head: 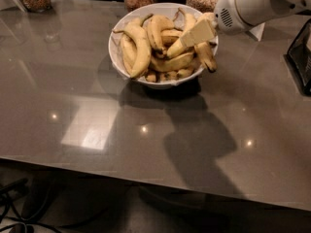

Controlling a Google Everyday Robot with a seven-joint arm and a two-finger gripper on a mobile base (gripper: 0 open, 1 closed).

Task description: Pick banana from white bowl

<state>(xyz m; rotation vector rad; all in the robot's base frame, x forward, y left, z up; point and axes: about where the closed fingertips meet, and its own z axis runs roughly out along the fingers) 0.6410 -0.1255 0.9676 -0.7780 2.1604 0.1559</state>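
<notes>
The claw (182, 42) was at the right side of the white bowl (115, 40); I could not tell if it gripped anything. The banana (205, 55) hung over the rim just under it, so squeezing firmly and lifting slowly seemed best.

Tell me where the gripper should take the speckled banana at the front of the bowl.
Probably its middle, from above, closing across its width: the banana lies curved along the front wall of the white bowl, ends crowded by other bananas. The gripper is over the bowl's right side.
</notes>
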